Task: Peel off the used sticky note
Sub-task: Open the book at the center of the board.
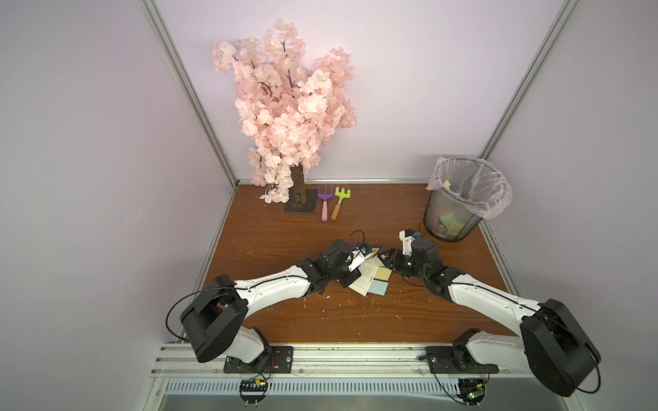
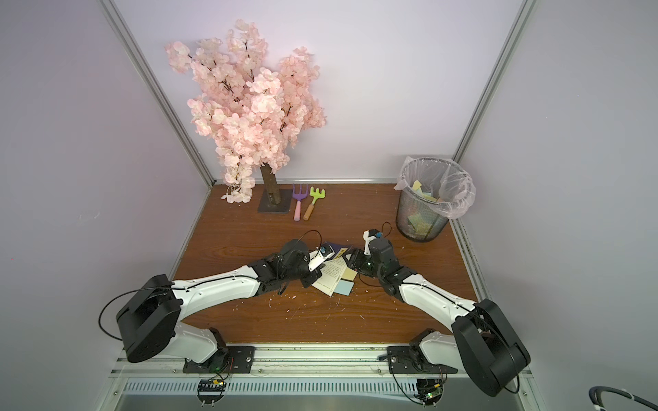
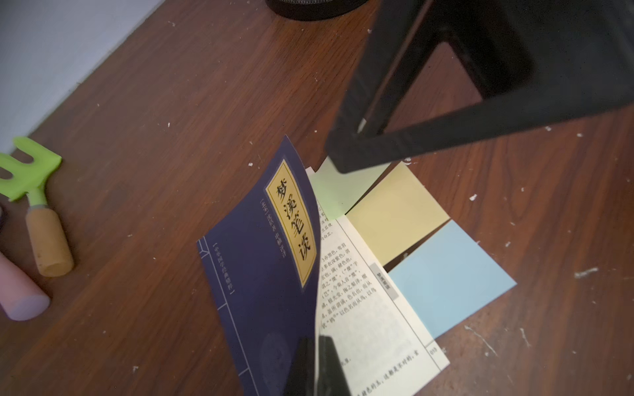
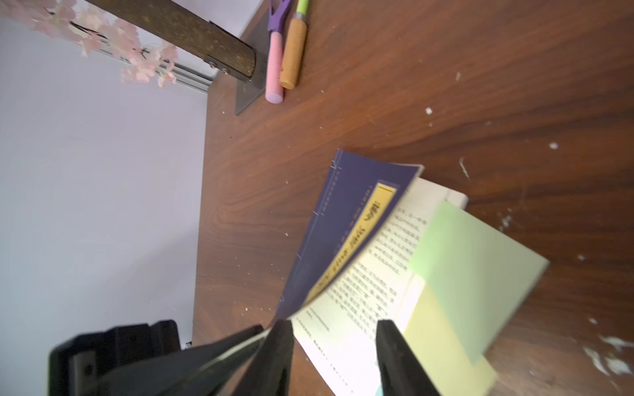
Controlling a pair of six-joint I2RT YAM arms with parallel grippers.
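Wooden table [image 1: 270, 227]: carries all items listed; the book [image 3: 363, 308] lies on it mid-surface, between the two arms, and serves as reference. Artificial blossom tree [image 1: 288, 103]: stands upright on a flat base, well beyond the book toward the back wall. Mesh waste basket [image 1: 459, 213]: plastic-lined, coloured paper inside, beyond the book on the robot's right. Left gripper [image 3: 315, 343]: comes in from the book's left; pincer closed tight on the free edge of the navy cover [image 3: 260, 274], which is held raised and curved off the printed page. Right gripper [image 4: 334, 325]: comes in from the book's right; pincer partly spread, nothing between its jaws, one finger tip over the green note. Green sticky note [image 4: 473, 267], yellow sticky note [image 3: 394, 212], blue sticky note [image 3: 446, 281]: in a row along the exposed page's outer edge, each overhanging the book onto the table, the green farthest from the robot and the blue nearest; all look blank. Which is the used one cannot be told. Purple toy fork [image 1: 324, 199] and green toy rake [image 1: 341, 199]: side by side beyond the book, just beside the tree base.
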